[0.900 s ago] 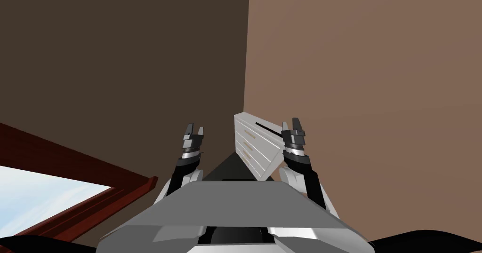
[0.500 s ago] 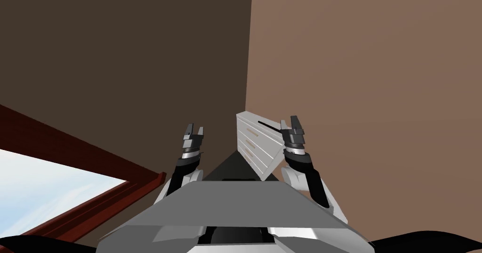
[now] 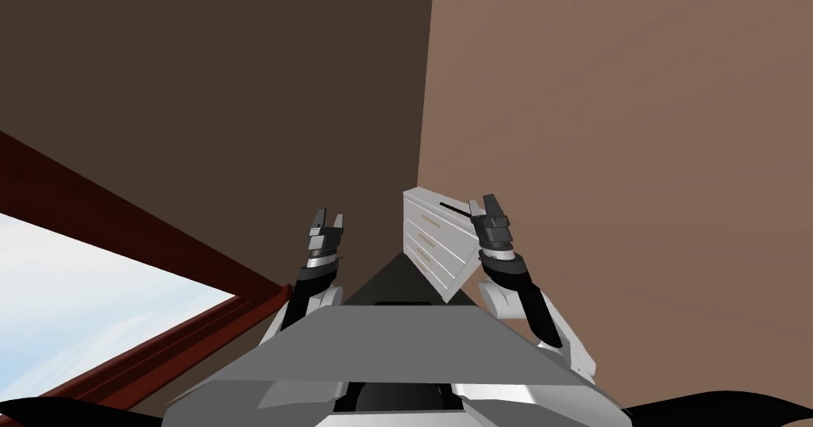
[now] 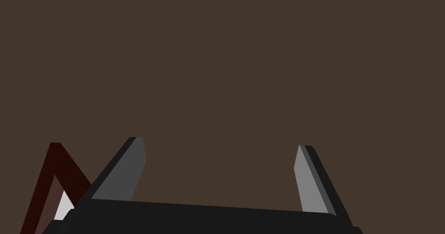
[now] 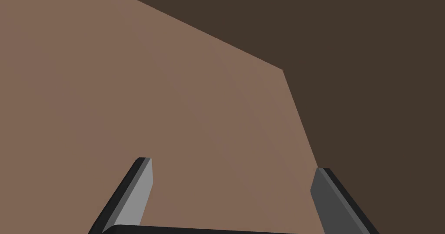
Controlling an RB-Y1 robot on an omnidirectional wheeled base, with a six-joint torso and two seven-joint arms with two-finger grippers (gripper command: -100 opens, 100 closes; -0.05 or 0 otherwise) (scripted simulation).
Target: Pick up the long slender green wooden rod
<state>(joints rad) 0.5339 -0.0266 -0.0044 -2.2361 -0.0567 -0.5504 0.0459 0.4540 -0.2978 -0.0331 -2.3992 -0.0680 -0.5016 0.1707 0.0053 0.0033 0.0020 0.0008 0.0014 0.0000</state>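
Brown walls (image 3: 603, 128) meet in a corner ahead and are the largest surfaces; a window (image 3: 79, 303) with a dark red frame sits to the robot's left. A white chest of drawers (image 3: 433, 248) stands against the lighter wall below that corner, right of centre. The left gripper (image 3: 328, 217) is raised beside the chest's drawer front, apart from it; its fingers (image 4: 126, 175) are spread with nothing between them. The right gripper (image 3: 483, 201) is raised at the right end of the chest's top; its fingers (image 5: 141, 188) are likewise spread and hold nothing. The rod (image 3: 452, 207), drawn dark and almost black rather than green, lies flat on the chest's top. Its long axis runs from short of the top's left end across to its right end, where one end passes behind the right gripper in the head view; whether that end touches the gripper cannot be determined. Governing relation: the rod lies to the left of the right fingers and extends away from them, so the right arm is clearly the nearer one and the left is well apart. Judgement: the right fingers point up along the wall, not down at the top, so the hand needs to tilt over and set one finger on each side of the rod, across its long axis, before closing.
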